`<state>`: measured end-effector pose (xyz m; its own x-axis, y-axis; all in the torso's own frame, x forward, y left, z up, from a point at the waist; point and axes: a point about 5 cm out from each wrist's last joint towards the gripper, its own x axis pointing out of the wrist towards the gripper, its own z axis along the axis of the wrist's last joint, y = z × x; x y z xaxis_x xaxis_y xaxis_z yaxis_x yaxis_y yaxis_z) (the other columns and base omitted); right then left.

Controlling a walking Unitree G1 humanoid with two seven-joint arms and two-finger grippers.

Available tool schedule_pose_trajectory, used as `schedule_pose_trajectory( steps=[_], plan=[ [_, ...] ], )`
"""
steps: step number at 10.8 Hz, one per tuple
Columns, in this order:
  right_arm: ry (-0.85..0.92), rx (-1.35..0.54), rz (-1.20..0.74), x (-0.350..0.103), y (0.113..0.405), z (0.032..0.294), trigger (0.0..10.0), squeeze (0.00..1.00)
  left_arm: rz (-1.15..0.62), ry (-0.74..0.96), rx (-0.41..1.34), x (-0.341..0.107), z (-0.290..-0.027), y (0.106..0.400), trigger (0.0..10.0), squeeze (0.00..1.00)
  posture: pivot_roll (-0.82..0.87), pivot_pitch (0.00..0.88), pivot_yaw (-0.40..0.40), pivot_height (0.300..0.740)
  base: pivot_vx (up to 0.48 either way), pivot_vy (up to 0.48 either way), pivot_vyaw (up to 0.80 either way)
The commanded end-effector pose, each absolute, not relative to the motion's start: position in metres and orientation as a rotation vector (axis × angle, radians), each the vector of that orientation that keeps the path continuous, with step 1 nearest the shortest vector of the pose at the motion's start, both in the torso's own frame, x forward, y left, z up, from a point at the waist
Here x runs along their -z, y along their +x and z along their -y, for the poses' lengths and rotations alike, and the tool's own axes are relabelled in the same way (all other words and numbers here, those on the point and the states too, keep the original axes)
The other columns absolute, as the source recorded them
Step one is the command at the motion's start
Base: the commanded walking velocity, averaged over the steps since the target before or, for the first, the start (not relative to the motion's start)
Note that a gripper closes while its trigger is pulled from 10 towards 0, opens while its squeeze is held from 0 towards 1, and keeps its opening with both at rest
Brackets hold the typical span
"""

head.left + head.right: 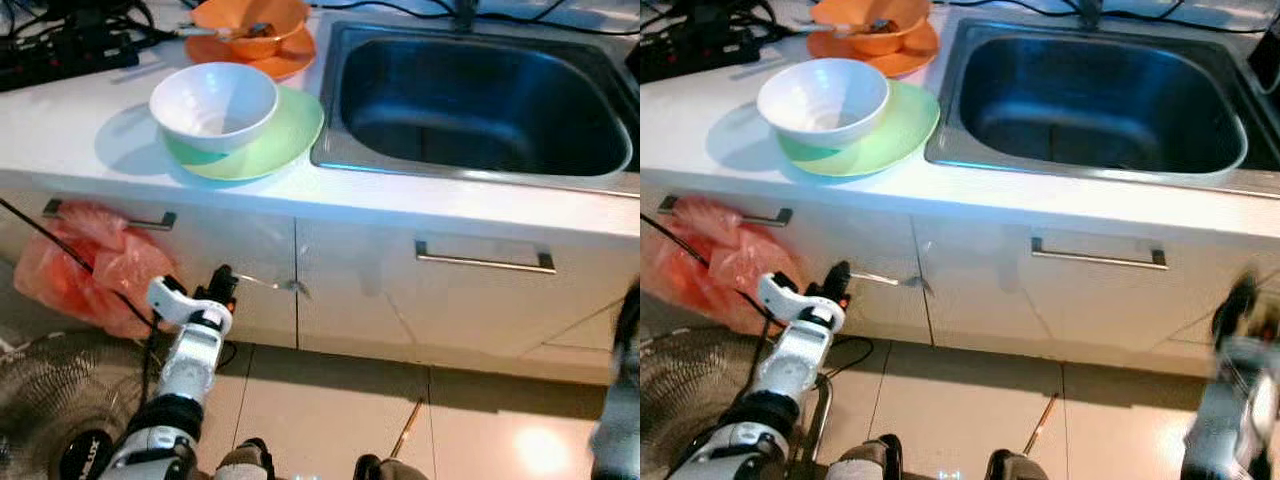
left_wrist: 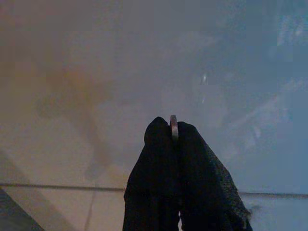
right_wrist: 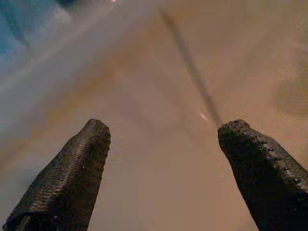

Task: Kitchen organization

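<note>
- The left end effector [image 1: 222, 285] is low in front of the cupboard, pinching a fork [image 1: 268, 284] by its handle.
- The fork sticks out sideways, well below the desk [image 1: 90, 120].
- The right end effector [image 3: 161, 168] is spread wide and holds nothing.
- I think the fork goes up next. Lift it slowly, keep it level, and stay clear of the white bowl [image 1: 214, 105].

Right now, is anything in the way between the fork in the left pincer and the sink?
Yes. The left pincer holds the fork low against the cupboard doors; the counter edge overhangs above, so it must rise past that to reach the sink.
</note>
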<state>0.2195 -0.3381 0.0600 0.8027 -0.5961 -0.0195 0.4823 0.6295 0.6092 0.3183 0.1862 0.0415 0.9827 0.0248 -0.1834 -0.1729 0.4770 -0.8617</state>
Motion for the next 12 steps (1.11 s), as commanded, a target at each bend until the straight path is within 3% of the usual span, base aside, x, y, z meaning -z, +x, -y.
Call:
schedule_pose_trajectory(
  steps=[1, 5, 10, 12],
  plan=[
    [0.611, 0.677, 0.104, -0.042, 0.207, 0.341, 10.0, 0.0, -0.107, -0.999, -0.064, -0.055, -0.185, 0.328, 10.0, 0.0, 0.06, 0.201, -0.028, 0.74, 0.0, 0.0, 0.0],
    [0.527, 0.605, -0.217, 0.008, 0.199, 0.313, 10.0, 0.0, -0.163, -0.937, -0.087, -0.039, -0.186, 0.319, 10.0, 0.0, 0.07, 0.189, -0.035, 0.74, 0.0, 0.0, 0.0],
    [0.38, 0.322, -0.518, 0.046, 0.204, 0.253, 10.0, 0.0, -0.402, -0.473, -0.055, -0.001, -0.19, 0.291, 10.0, 0.0, 0.09, 0.197, -0.042, 0.74, 0.0, 0.0, 0.0],
    [0.302, 0.187, -0.622, 0.058, 0.199, 0.23, 10.0, 0.0, -0.519, -0.144, 0.037, 0.014, -0.186, 0.277, 10.0, 0.0, 0.09, 0.2, -0.038, 0.74, 0.0, 0.0, 0.0]
  ],
)
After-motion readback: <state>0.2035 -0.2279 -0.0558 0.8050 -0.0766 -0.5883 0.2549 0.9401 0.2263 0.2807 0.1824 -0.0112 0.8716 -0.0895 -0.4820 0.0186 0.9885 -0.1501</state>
